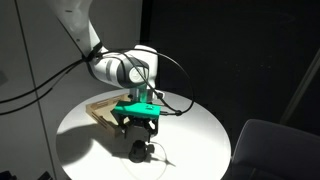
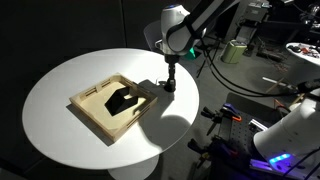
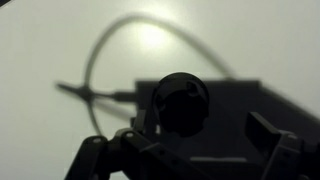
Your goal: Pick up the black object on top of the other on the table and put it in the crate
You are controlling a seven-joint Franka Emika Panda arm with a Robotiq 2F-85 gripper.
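The small black piece (image 3: 182, 100) sits on the white desk (image 3: 40, 60), right in the middle of the wrist view, round and dark, with a deep shadow spreading behind it. Whether it rests on another black piece cannot be told; the flat dark shape around it is only the shadow of the gripper. The jaws stand released, one finger (image 3: 90, 160) low on one side and its partner (image 3: 285, 150) on the opposite side, both clear of the piece and touching nothing.

In an exterior view the same black piece (image 1: 138, 152) shows as a dark lump on the desk (image 1: 200, 130) straight below the spread jaws, with a gap of bare white top between them. A green part (image 1: 135, 105) sits just above the jaws there, and only a corner of the wooden tray (image 1: 97, 110) peeps out behind the arm.

In an exterior view from higher up, the whole tray (image 2: 88, 120) is plain on the round desk (image 2: 60, 70), and a bigger black arch-shaped block (image 2: 122, 100) lies inside it. Here the jaws hang just beyond the tray's right corner, outside its rim, and the small piece below them is too dark and small to make out
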